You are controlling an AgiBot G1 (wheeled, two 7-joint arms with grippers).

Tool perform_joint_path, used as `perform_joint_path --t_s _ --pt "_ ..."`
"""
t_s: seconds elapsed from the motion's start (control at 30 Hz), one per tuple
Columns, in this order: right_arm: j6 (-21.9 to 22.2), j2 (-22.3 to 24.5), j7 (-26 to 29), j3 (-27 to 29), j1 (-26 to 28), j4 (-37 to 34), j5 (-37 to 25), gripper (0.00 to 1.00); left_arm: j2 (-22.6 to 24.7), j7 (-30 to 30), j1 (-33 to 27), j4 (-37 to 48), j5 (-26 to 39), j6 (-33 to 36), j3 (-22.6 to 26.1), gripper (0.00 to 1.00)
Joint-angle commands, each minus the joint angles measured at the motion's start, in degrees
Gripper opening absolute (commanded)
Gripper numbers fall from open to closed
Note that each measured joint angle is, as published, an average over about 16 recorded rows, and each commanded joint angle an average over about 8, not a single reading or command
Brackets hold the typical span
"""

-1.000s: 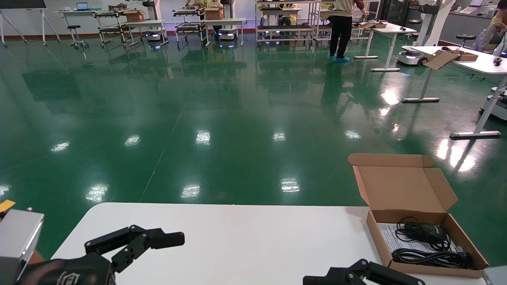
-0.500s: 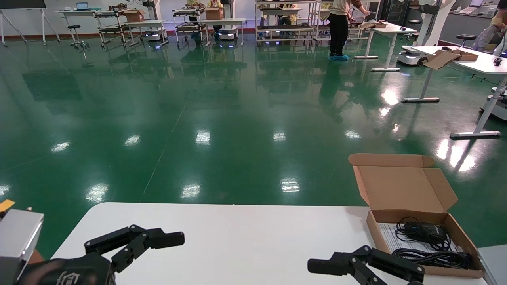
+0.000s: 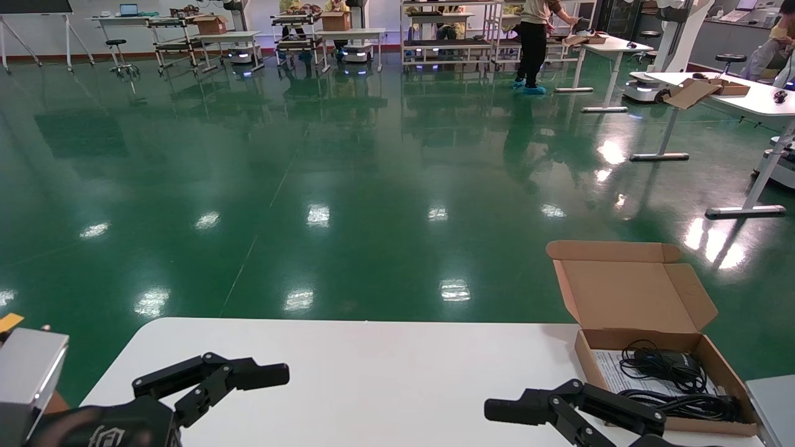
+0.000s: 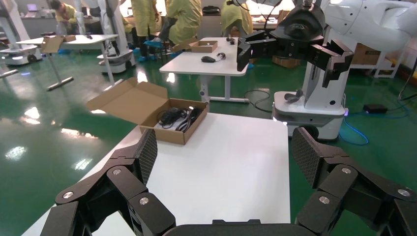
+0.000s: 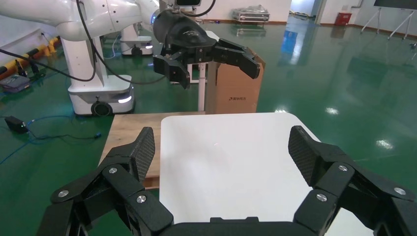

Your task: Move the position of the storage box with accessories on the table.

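Storage box [image 3: 667, 382]: one, lid open, right bench [image 3: 372, 372] edge.
Accessories [image 3: 664, 379]: two black cable bundles, one sheet.
Left hand [image 3: 211, 382]: open, empty.
Right hand [image 3: 574, 413]: open, beside box.

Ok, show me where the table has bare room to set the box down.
Bare table runs from the left hand to the storage box, and back to the far edge. Crowded only at the right corner, where the right hand hovers beside the box.
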Motion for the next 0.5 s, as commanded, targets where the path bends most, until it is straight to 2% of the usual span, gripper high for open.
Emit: perform_joint_path --t_s 0.03,0.5 --pt "0.0 0.0 0.0 0.0 0.0 0.0 0.0 1.00 0.0 0.0 0.0 0.0 0.0 0.0 0.0 1.00" --pt "0.1 0.0 0.0 -0.1 0.1 -0.2 -0.1 1.00 0.0 0.0 0.0 0.0 0.0 0.0 0.0 1.00"
